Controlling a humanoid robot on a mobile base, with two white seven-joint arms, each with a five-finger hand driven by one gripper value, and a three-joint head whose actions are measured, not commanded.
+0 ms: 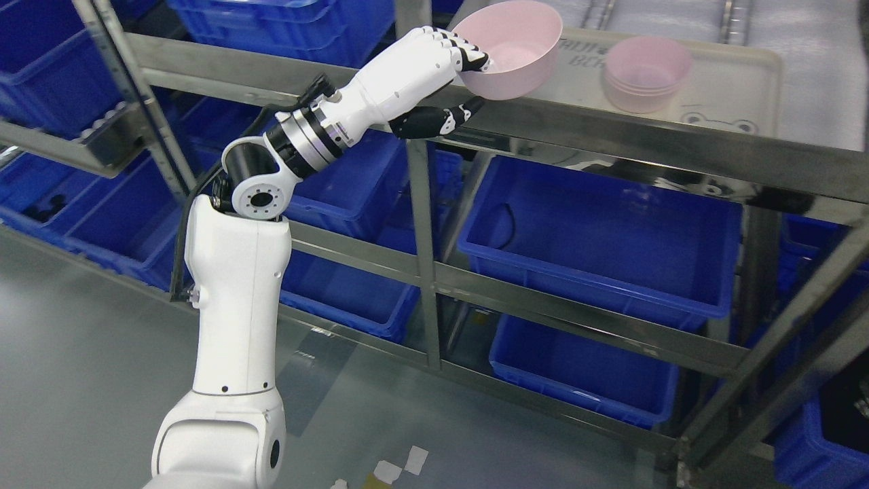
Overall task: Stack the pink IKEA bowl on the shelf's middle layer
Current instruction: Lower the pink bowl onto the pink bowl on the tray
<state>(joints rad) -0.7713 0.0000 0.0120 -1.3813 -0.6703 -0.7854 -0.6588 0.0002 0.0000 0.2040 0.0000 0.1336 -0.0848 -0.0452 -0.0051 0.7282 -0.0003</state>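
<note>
Head view. Left hand (pixel 434 68) is raised to the shelf (pixel 611 136), arm coming up from the lower left of the frame. Fingers (pixel 468 54) are curled over the near rim of a pink bowl (pixel 512 47), reaching into it; the dark thumb (pixel 441 121) sits below, against the bowl's underside. The hand is closed on the bowl by its rim.

Bowl position: directly at the fingertip end of the hand, to its right and slightly above the wrist. It is over the left end of a pale tray (pixel 747 81) that lies on the shelf layer, near the shelf's front edge. Its base hangs well clear of the tray.

Orientation: bowl is round, so no long axis. It is tilted, mouth facing up and toward the camera, with the far rim higher than the gripped rim.

A stack of pink bowls (pixel 645 71) stands upright on the same tray, to the right of the held bowl and apart from it, mouth up.

Writing: faint raised letters on the tray between the two, partly hidden by the held bowl; not legible. A cartoon bear face (pixel 719 124) is embossed on the tray's front edge, below the stack.

Blue bins (pixel 597 238) fill the lower shelf layers.
</note>
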